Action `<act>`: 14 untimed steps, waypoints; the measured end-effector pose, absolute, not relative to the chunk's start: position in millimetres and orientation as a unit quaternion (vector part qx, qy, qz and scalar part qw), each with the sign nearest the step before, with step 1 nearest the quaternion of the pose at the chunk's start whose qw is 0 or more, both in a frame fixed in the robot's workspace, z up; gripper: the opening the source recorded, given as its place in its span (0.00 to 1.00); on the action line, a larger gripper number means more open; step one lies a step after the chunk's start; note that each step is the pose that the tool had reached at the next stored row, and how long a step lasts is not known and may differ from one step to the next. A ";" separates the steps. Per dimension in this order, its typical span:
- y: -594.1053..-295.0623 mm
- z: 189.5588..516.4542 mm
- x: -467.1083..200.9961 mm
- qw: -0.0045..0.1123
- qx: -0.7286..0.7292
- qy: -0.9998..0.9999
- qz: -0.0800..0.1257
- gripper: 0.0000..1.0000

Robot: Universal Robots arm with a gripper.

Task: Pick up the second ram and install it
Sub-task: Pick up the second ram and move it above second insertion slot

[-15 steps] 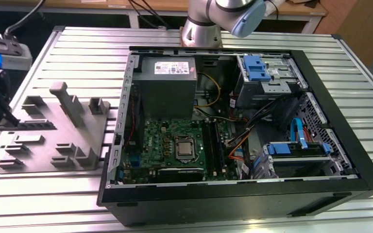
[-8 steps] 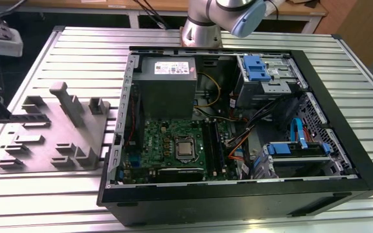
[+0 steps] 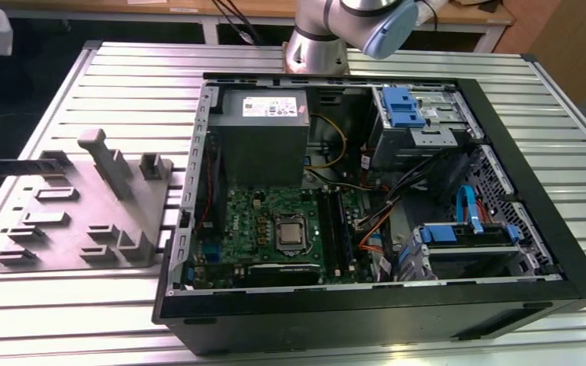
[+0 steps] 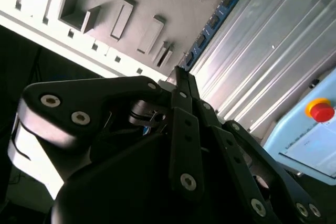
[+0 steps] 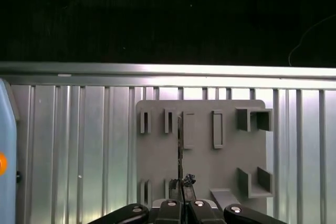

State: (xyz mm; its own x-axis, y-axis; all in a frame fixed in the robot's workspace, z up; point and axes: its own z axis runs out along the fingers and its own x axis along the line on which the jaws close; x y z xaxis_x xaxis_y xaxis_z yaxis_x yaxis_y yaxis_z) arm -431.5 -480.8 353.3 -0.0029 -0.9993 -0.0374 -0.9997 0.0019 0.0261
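Note:
The second ram (image 4: 215, 20) is a thin blue-green board with dark chips. It sticks out past the fingertips of my gripper (image 4: 179, 74), which is shut on one of its ends. In the first wrist view the ram (image 5: 180, 145) shows edge-on as a thin dark line running on from the gripper (image 5: 181, 188). Gripper and ram hang over the grey fixture plate (image 5: 199, 169), which carries several slot holders. In the exterior view that plate (image 3: 79, 206) lies on the ribbed table at the exterior view's left. The open computer case (image 3: 375, 305) holds the green motherboard (image 3: 262, 229) and its long black memory slots (image 3: 340, 229).
The arm's base (image 3: 319, 42) stands behind the case. Inside the case are a grey power supply (image 3: 262, 130), blue drive brackets (image 3: 400, 107) and loose cables. A light blue unit with a red button (image 4: 321, 111) lies beside the plate. The table's edge (image 5: 168, 69) runs past the plate.

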 end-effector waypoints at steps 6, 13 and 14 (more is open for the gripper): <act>-480.5 380.2 -431.5 0.004 -0.706 0.708 0.023 0.11; -480.4 411.4 -431.6 0.004 -0.706 0.708 0.023 0.11; -480.4 415.8 -431.6 0.004 -0.706 0.708 0.023 0.11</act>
State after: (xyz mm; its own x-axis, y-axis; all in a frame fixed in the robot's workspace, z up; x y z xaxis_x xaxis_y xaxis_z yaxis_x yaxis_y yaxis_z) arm -431.6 -480.4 415.8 -0.0031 -0.9993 -0.0376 -0.9997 0.0021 0.0262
